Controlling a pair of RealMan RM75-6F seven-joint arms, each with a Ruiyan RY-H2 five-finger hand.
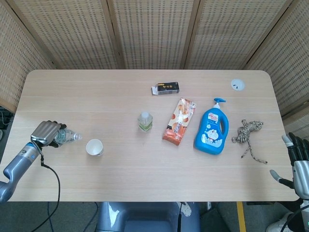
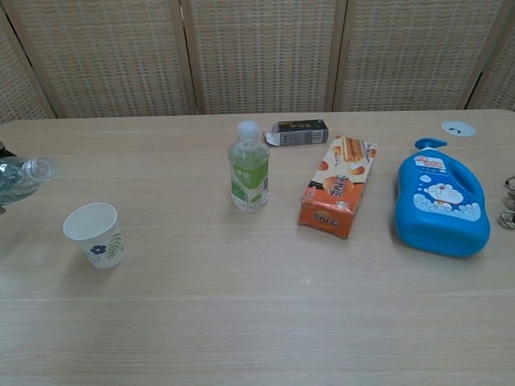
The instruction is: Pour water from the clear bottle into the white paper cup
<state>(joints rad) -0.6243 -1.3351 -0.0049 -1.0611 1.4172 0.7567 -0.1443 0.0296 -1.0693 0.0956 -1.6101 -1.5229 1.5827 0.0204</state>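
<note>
One clear bottle (image 1: 65, 137), grasped by the left hand (image 1: 44, 132), lies tilted, its mouth pointing right toward the white paper cup (image 1: 94, 147) just beside it.

Left hand (image 1: 45, 132): silver-grey metal; the clear bottle (image 1: 66, 137) it holds is colourless and see-through. Just right of it, white paper cup (image 2: 96, 234) with a small blue flower and green leaves printed on its side. Further right: second bottle (image 2: 249, 174), clear with white cap and green label; snack packet (image 2: 338, 186), orange with white and biscuit print; small black box (image 2: 299, 131); blue jug (image 2: 439, 199) with cartoon label. Near the dark grey right hand (image 1: 297, 159): tan and dark mottled rope (image 1: 249, 132). Table (image 2: 257, 322): pale wood grain.
</note>
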